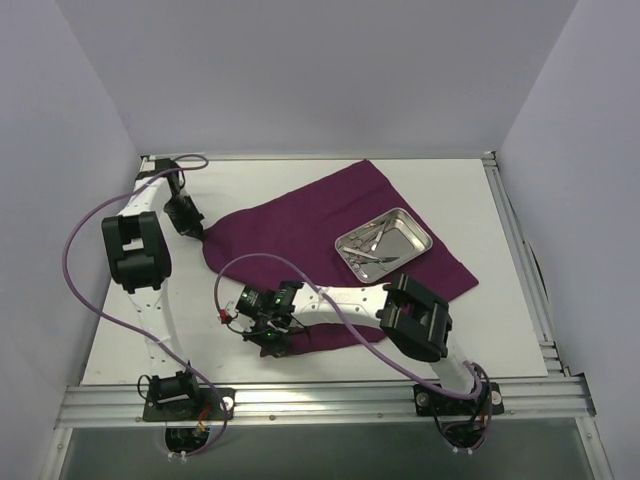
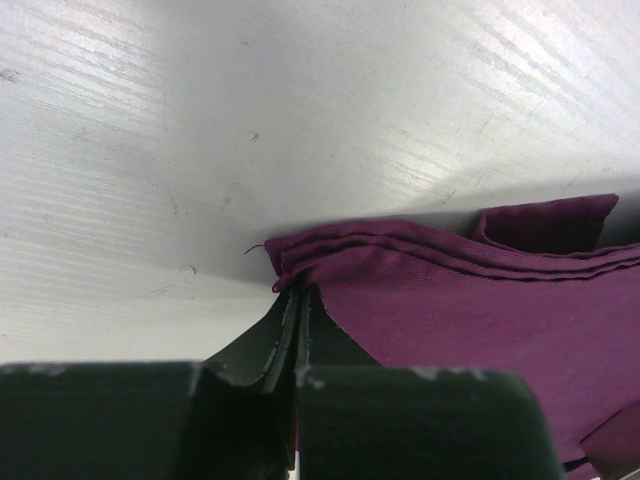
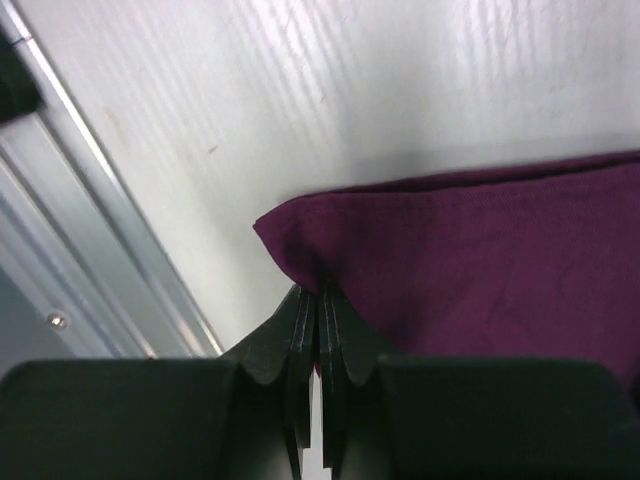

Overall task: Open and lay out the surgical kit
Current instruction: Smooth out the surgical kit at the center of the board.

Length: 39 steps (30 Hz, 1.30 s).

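Fingers of the left gripper were pressed together on a folded corner of the maroon cloth wrap, with several stacked hems running rightward from the tips. To the right of that gripper the cloth spread over the white table, creased rather than flat. The right gripper was likewise clamped shut on a rounded cloth corner just ahead of its tips, close to the aluminium rail at the table's near edge. Beyond and to the right of the right gripper the steel tray stood on the cloth, holding the ring-handled instruments.

Risk, as a judgement: both pinches took only a little fabric, so a pull could slip a corner free. With the tray resting on the cloth, spreading the corners could drag it and jostle the instruments.

Not resolved: how many layers the left pinch held, the cloth beneath the right forearm, and the number and kind of instruments
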Each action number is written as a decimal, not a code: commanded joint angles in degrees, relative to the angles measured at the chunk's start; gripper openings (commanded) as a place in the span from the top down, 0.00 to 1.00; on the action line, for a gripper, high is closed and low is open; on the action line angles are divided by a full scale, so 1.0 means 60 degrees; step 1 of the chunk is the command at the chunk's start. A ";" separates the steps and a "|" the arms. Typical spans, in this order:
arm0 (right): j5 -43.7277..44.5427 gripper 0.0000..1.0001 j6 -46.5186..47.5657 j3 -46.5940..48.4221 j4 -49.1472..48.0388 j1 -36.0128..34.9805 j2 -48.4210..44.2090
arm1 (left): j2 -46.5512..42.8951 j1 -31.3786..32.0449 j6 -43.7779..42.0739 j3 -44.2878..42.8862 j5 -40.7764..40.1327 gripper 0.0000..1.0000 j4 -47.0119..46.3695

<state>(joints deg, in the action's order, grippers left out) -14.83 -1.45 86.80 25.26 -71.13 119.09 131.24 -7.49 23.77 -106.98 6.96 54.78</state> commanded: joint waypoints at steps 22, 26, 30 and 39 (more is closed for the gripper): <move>-0.3168 1.00 -0.0373 -0.1430 0.1634 -0.0083 -0.4173 | 0.1066 -0.0217 -0.0212 -0.0481 -0.0501 0.98 0.0274; -0.3680 1.00 -0.0212 -0.1693 0.2016 -0.0024 -0.4423 | 0.1008 -0.0217 -0.0241 -0.0510 -0.0545 0.98 0.0317; -0.3914 1.00 -0.0212 -0.2161 0.1988 -0.0039 -0.4788 | 0.0935 -0.0217 -0.0299 -0.0569 -0.0589 0.98 0.0449; -0.4296 1.00 -0.0359 -0.2763 0.2030 -0.0039 -0.5170 | 0.0700 -0.0217 -0.0402 -0.0423 -0.0662 0.98 0.0508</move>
<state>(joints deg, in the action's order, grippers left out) -37.41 -3.55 70.78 34.33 -71.57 90.17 133.32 -7.99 23.29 -110.52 8.12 58.13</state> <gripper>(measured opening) 0.036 0.032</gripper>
